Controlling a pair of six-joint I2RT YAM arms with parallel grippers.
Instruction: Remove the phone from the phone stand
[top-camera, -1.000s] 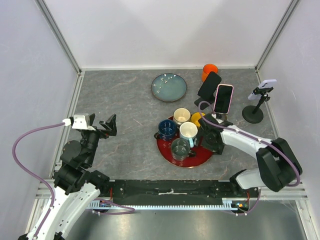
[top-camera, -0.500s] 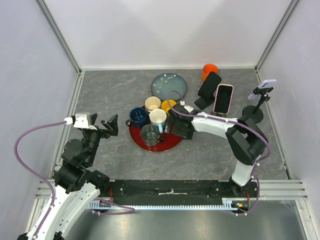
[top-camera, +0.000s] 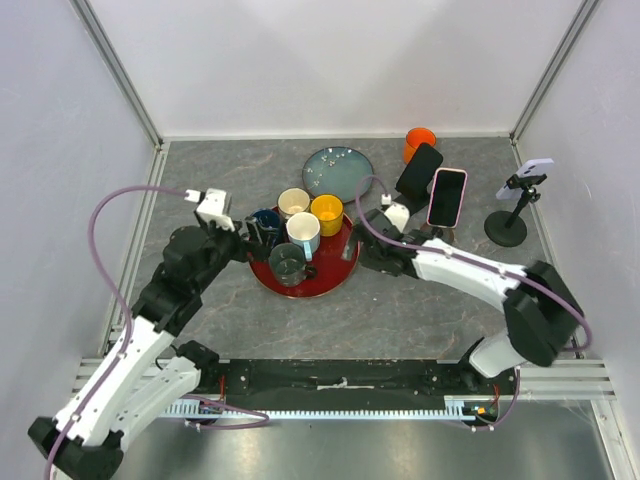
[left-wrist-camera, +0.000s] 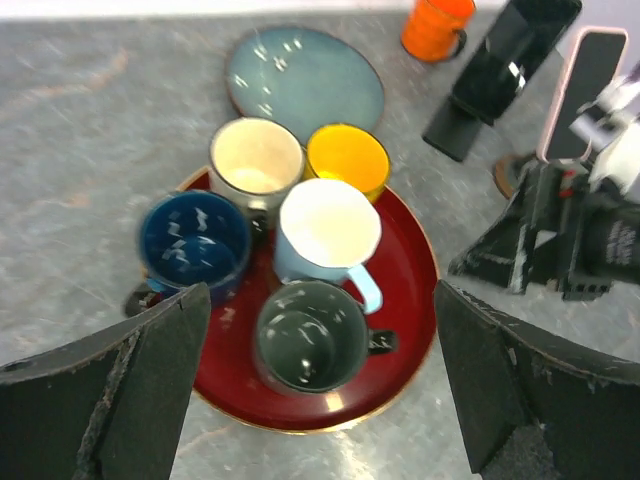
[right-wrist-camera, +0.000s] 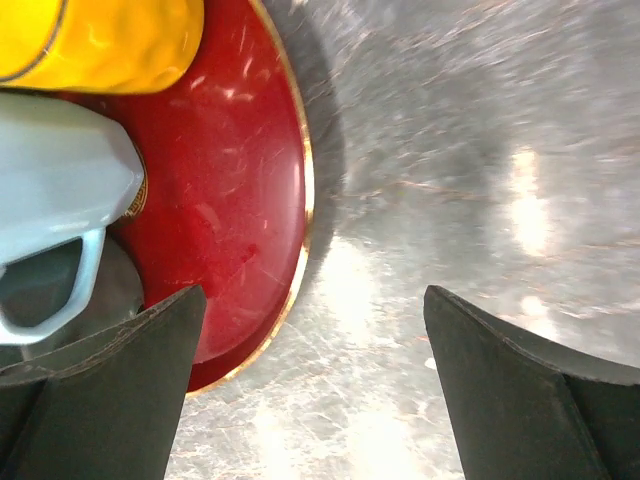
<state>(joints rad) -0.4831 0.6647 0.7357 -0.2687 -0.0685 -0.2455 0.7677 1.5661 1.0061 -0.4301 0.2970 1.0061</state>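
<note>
Tray (top-camera: 335, 277) has slid left, clearing the phone (top-camera: 447, 197), untouched on its stand (left-wrist-camera: 507, 175); left pincer (top-camera: 255, 238) and right pincer (top-camera: 361, 252) gape empty.

The tray (top-camera: 336, 268) with its mugs (top-camera: 303, 230) has slid left and further from the arm bases; the right gripper (top-camera: 362, 252) has followed it to its right rim; the left gripper (top-camera: 250, 235) has reached forward to its left edge.

Both arms reach inward, the left gripper (top-camera: 252, 237) aimed toward three o'clock and the right gripper (top-camera: 366, 247) toward nine o'clock, facing each other, both with jaws spread wide.
</note>
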